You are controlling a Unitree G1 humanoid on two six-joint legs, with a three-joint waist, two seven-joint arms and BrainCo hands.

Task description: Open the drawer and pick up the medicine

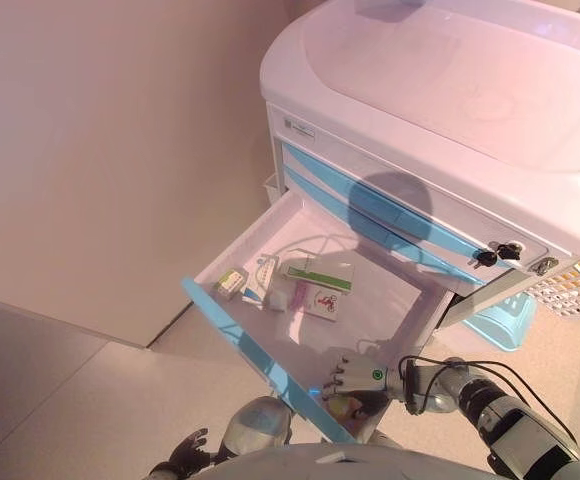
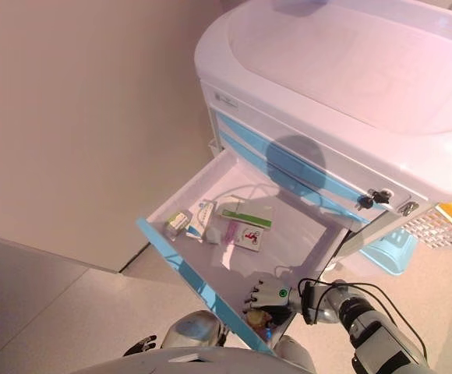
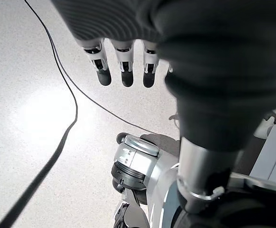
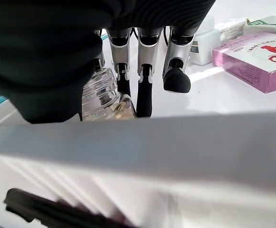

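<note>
Our right hand (image 1: 358,376) inside open drawer (image 1: 232,329), at near right corner behind blue front. Fingers (image 4: 145,71) curled down around clear bottle (image 4: 100,95), amber contents visible; grip looks closed on it, thumb hidden so we judge, not confirm. Bottle tilted, at palm's near side. Other medicine lies farther in, toward cabinet: pink box (image 1: 320,300), green-white box (image 1: 320,272), small packs toward left end. Our left hand (image 1: 185,455) hangs low outside drawer, fingers straight, holding nothing. Right hand nearer by far; next move likely straight lift clear of drawer wall.
</note>
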